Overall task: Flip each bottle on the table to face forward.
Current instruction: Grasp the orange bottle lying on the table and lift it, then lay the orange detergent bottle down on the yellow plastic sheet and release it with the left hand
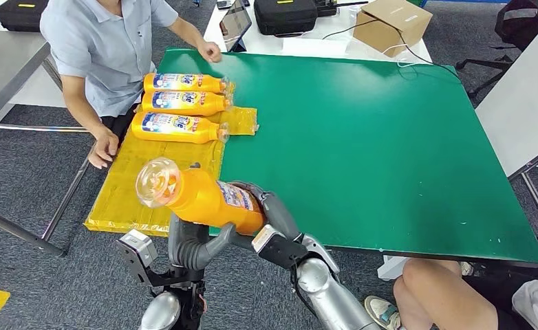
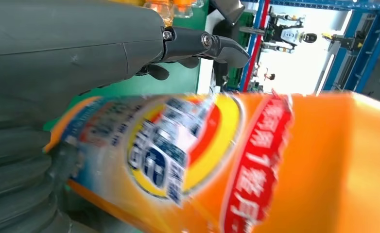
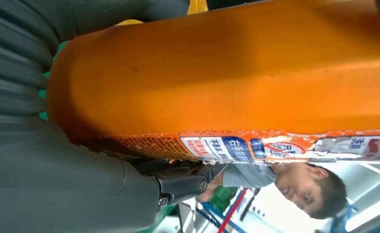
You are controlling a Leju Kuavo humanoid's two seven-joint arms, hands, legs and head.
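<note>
We hold the orange bottle (image 1: 204,198) aloft, lower centre of frame, right hand (image 1: 276,223) wrapped on it and left hand (image 1: 190,244) open beside it. Risk, we judge: smooth body slipping during rotation, dropping off the table edge (image 1: 362,247).

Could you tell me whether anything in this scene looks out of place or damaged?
The label's edge on the held orange bottle looks ragged and torn in the right wrist view. Otherwise nothing stands out: three bottles lie neatly side by side on the yellow mat.
</note>
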